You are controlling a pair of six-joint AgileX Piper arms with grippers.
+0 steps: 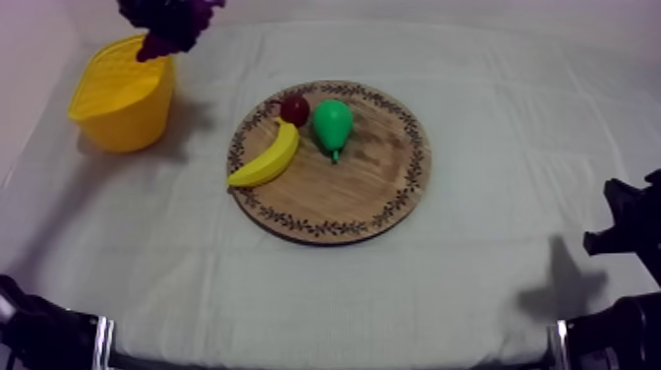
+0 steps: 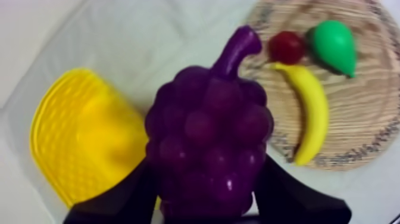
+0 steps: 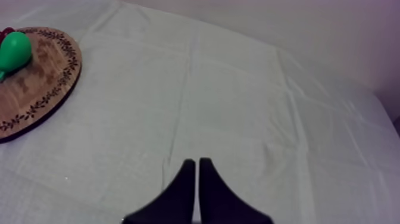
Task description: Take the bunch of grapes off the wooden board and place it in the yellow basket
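The purple bunch of grapes (image 1: 173,24) hangs in the air over the far rim of the yellow basket (image 1: 123,93) at the table's far left. My left gripper (image 2: 205,186) is shut on the grapes (image 2: 208,140), a black finger (image 2: 122,199) at each side, with the basket (image 2: 80,140) just below and beside it. The round wooden board (image 1: 344,192) lies mid-table. My right gripper (image 3: 197,173) is shut on nothing, its fingers together as a narrow wedge low over bare cloth, at the right edge (image 1: 625,231) in the top view.
On the board lie a banana (image 1: 266,157), a small red fruit (image 1: 294,107) and a green pear (image 1: 332,125). The left wrist view shows the same banana (image 2: 312,113), red fruit (image 2: 287,47) and pear (image 2: 334,44). Open cloth stretches between board and basket.
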